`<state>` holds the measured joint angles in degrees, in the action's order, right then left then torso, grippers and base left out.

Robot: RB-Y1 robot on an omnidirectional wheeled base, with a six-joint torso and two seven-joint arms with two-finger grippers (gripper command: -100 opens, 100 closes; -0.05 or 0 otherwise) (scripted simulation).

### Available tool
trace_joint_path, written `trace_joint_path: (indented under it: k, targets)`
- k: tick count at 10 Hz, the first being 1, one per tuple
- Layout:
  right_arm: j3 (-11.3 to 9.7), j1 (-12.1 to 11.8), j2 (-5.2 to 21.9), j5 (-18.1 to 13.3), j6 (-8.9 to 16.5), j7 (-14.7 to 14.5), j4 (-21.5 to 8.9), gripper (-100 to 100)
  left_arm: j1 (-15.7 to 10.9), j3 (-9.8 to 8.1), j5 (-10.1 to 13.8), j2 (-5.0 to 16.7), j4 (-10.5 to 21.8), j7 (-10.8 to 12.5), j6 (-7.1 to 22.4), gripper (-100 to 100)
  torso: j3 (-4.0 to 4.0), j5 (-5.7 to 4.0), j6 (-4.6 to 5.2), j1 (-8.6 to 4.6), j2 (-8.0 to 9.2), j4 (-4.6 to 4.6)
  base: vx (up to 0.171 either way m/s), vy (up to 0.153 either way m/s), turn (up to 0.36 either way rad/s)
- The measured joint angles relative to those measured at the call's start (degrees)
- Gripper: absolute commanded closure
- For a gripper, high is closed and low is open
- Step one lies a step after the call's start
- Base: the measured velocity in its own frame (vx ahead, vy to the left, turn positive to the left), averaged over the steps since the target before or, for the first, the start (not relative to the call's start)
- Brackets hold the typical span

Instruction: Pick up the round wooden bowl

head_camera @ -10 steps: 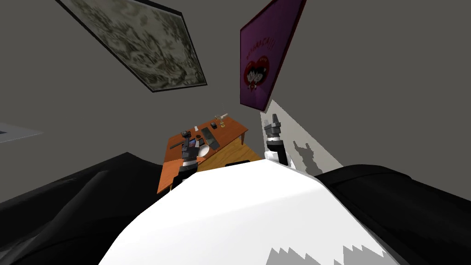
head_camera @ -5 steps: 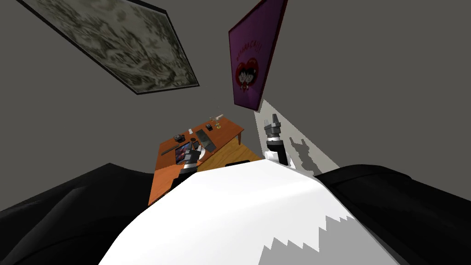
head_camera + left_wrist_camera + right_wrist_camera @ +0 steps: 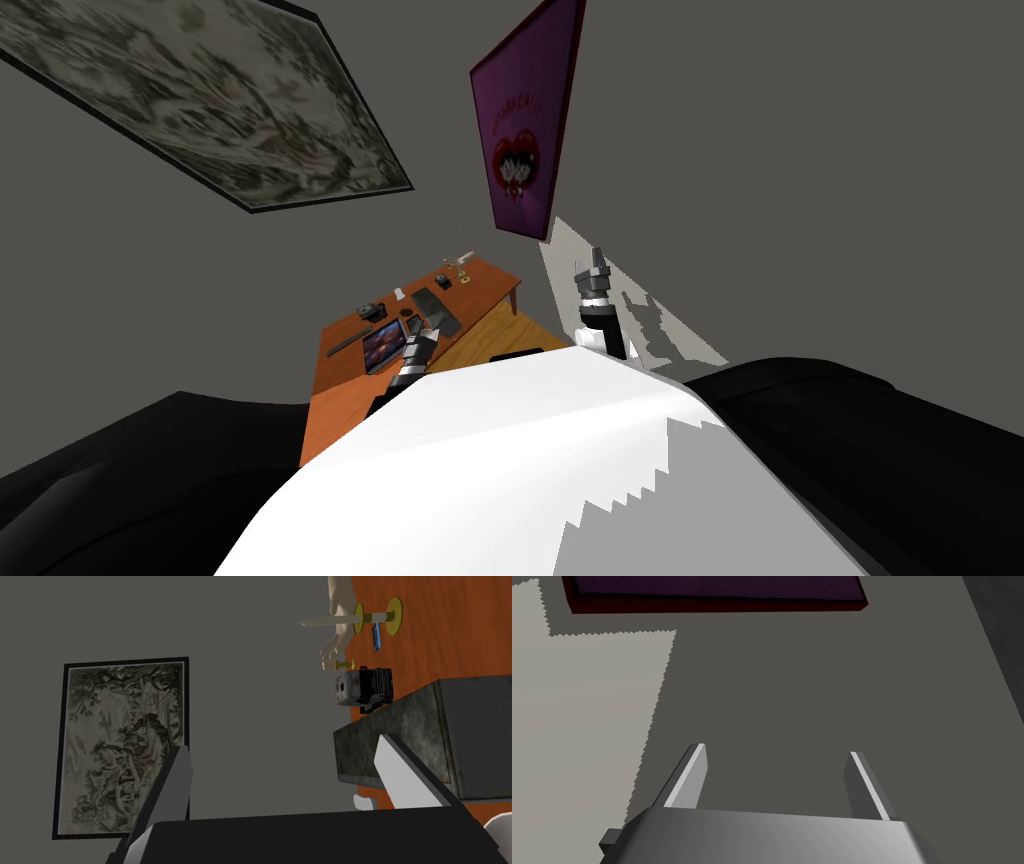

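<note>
Left end effector [image 3: 281,743] hangs low over the orange bench [image 3: 335,405], fingers spread wide with nothing between them. The bowl [image 3: 496,827], I'd guess, is the pale rounded rim just beside one finger, next to a grey block [image 3: 415,736]. It looks like the approach step, and next the fingers need swinging over that rim. Right end effector [image 3: 776,748] is raised, open and empty.

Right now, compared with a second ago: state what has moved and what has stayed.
My head camera swung, shifting the whole view. The left claw moved off the laptop toward the near edge of the desk, open and empty. The right claw stayed raised and open; everything on the desk stayed put.
</note>
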<state>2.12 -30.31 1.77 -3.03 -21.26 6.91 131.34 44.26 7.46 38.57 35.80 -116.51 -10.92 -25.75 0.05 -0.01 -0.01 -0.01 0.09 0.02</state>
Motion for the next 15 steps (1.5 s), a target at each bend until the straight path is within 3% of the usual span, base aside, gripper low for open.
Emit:
trace_joint_path:
  k: [3,4,8,10,15]
  targets:
    - [0.0,0.0,0.0,0.0,0.0,0.0,0.0,0,1.0,0.48,4.4,2.9,1.8,-0.3,1.9,-100,0.00,0.00,-0.03,0.01,0.00,0.00,-0.002,-0.020,-0.177]
    - [0.0,0.0,0.0,0.0,0.0,0.0,0.0,0,1.7,1.43,5.8,4.2,3.3,-0.3,1.8,-100,0.00,0.00,-0.01,0.00,0.01,0.00,-0.004,-0.014,-0.133]
    - [0.0,0.0,0.0,0.0,0.0,0.0,0.0,0,4.1,1.46,12.5,8.9,5.4,-0.6,4.7,-100,0.00,0.00,-0.01,0.05,0.00,0.00,-0.002,-0.010,-0.170]
    - [0.0,0.0,0.0,0.0,0.0,0.0,0.0,0,4.0,3.12,15.0,10.0,8.2,-0.9,5.2,-100,0.00,0.02,-0.02,0.06,0.00,0.01,-0.001,-0.004,-0.138]
    - [0.0,0.0,0.0,0.0,0.0,0.0,0.0,0,6.3,4.29,21.9,14.9,11.8,-0.9,7.3,-100,0.01,0.03,-0.06,0.11,0.00,0.01,-0.002,0.004,-0.155]
